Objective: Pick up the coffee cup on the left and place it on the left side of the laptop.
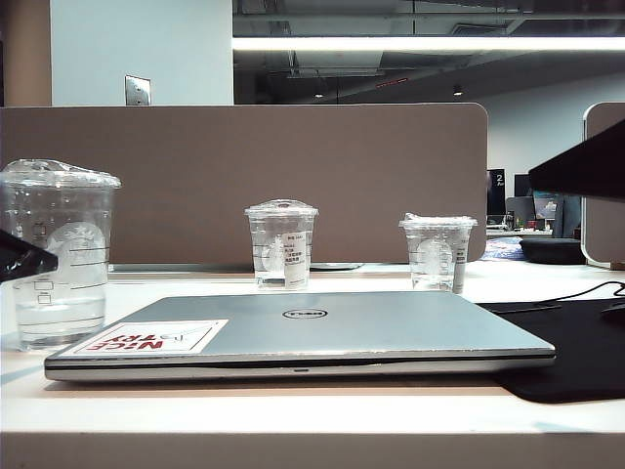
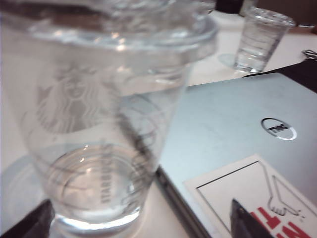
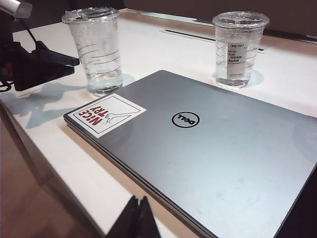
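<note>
I note the tall clear plastic coffee cup at the near left: glossy, smooth, with a domed clear lid, a faint white printed logo and measure lines. The slim silver laptop beside it has a matt, brushed-looking metal lid and a glossy white paper sticker. The shorter clear plastic cup further back carries a white paper label. The white table looks smooth and matt.
</note>
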Robot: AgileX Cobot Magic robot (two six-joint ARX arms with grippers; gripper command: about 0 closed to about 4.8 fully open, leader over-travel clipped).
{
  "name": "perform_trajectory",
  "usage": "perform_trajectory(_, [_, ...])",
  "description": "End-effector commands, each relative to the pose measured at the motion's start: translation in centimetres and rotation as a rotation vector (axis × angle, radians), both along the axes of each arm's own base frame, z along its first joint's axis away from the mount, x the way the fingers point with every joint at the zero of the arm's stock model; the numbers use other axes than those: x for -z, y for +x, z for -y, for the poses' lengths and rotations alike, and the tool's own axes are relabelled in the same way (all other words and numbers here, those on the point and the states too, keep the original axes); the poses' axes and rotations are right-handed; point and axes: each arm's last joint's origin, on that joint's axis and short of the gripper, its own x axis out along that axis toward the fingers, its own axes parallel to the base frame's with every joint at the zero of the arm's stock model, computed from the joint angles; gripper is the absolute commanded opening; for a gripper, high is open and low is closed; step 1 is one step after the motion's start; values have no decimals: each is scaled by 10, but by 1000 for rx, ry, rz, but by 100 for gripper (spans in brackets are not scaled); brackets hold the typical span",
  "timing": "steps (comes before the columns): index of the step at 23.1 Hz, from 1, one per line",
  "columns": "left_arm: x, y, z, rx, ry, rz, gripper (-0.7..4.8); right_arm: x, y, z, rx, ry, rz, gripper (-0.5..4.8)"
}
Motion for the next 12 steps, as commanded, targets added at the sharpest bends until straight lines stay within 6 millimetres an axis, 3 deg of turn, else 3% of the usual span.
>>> perform_trajectory(1, [-1, 1, -2, -59, 10, 13, 406, 0, 0, 0, 2, 12, 8, -4])
perform_trajectory(3, [-3, 2, -2, -82, 16, 26, 201, 0, 0, 0, 2, 12, 8, -4])
perform_trajectory(4, [-3, 2, -2, -81, 16, 33, 46, 0, 0, 0, 2, 12, 8, -5])
perform_trajectory(5, [-3, 2, -2, -76, 15, 34, -13, 0, 0, 0, 2, 12, 8, -4])
perform_trajectory(9, [-4, 2, -2, -76, 7, 38, -5, 0, 0, 0, 2, 12, 8, -4])
perform_trajectory(12, [-17, 0, -2, -79, -4, 112, -5, 0, 0, 0, 2, 12, 8, -4])
